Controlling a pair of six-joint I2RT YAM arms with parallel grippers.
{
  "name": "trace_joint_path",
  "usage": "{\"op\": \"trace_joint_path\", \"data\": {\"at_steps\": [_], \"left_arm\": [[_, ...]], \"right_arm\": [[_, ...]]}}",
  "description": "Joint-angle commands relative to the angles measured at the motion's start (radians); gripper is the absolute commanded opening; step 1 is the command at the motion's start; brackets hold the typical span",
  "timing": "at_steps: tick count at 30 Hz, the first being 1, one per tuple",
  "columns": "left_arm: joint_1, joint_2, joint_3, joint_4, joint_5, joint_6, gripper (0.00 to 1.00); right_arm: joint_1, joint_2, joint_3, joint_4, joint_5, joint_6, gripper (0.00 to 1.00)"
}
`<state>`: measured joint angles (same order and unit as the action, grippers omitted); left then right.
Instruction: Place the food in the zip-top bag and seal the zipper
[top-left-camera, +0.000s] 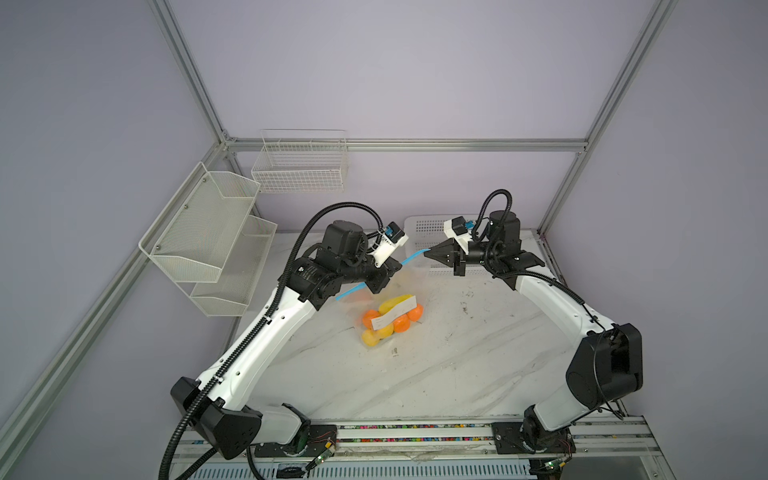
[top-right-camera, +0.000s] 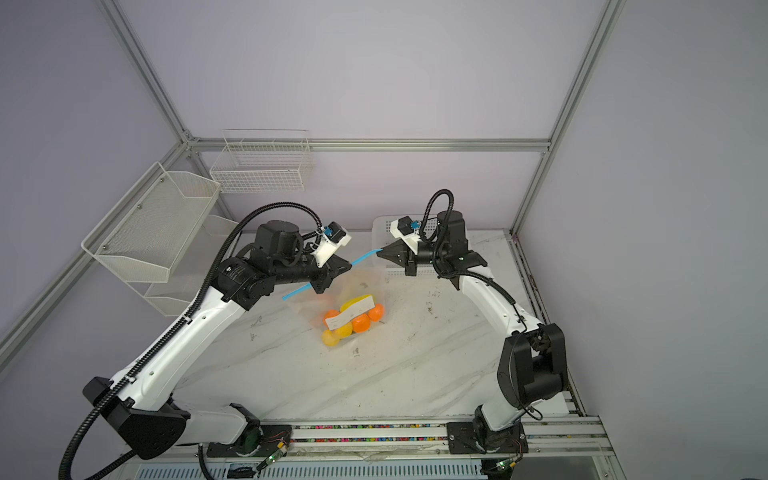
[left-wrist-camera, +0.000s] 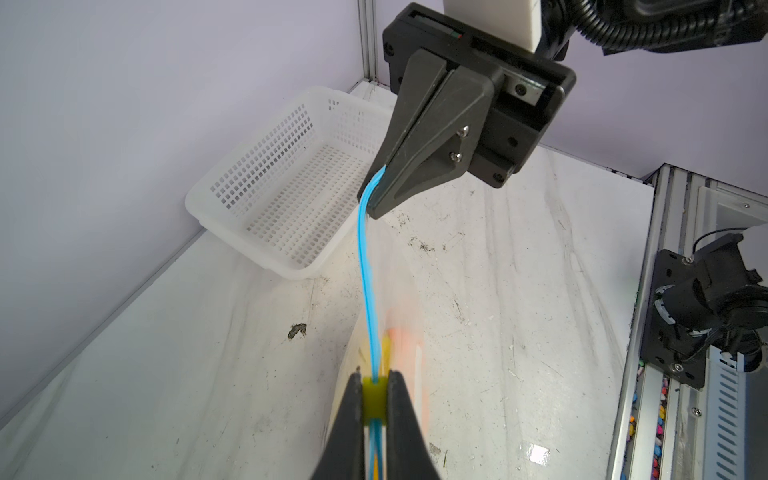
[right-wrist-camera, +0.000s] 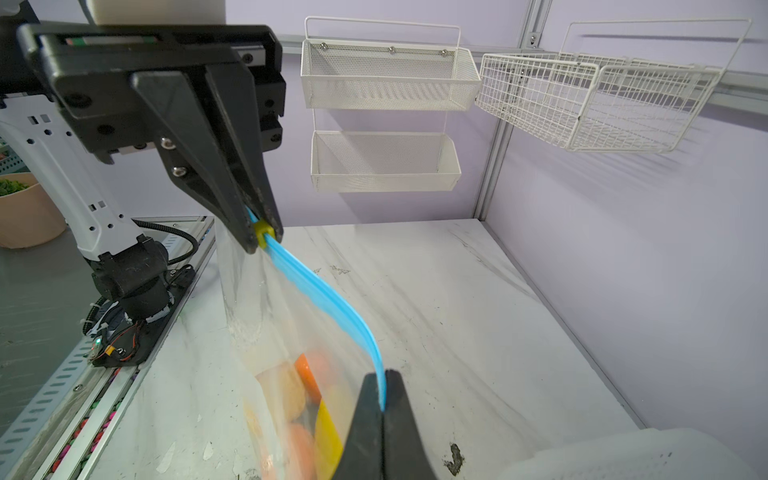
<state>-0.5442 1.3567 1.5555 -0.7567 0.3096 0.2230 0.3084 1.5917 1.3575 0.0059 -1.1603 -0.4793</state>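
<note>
The clear zip-top bag (top-left-camera: 409, 280) hangs between my two grippers. The food (top-left-camera: 392, 320), orange balls and yellow fruits, lies bunched in the bag's bottom on the table, also seen through the plastic in the right wrist view (right-wrist-camera: 307, 399). The light-blue zipper (top-left-camera: 411, 260) (left-wrist-camera: 365, 270) (right-wrist-camera: 328, 299) stretches from one gripper to the other. My left gripper (top-left-camera: 395, 268) (left-wrist-camera: 375, 384) is shut on the yellowish slider (left-wrist-camera: 375, 399) (right-wrist-camera: 262, 229). My right gripper (top-left-camera: 428, 252) (right-wrist-camera: 383, 388) is shut on the zipper's end. A stretch of strip (top-right-camera: 291, 294) sticks out beyond the left gripper.
A white perforated basket (top-left-camera: 422, 227) (left-wrist-camera: 291, 187) stands at the back of the marble table (top-left-camera: 457, 365), just behind the right gripper. Two mesh shelves (top-left-camera: 208, 237) and a wire basket (top-left-camera: 299, 166) hang on the walls at the left.
</note>
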Motion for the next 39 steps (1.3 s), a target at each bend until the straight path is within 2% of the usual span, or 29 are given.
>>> {"op": "trace_joint_path", "data": {"at_steps": [1,39], "left_arm": [[0.006,-0.069,-0.034,-0.005,-0.01,-0.011,0.0],[0.006,-0.158,-0.088,-0.084,-0.066,-0.036,0.0]], "right_arm": [[-0.025,0.004,0.012,-0.026,0.048,-0.012,0.0],[-0.031,0.02,0.023,-0.043,0.077,-0.018,0.0]]}}
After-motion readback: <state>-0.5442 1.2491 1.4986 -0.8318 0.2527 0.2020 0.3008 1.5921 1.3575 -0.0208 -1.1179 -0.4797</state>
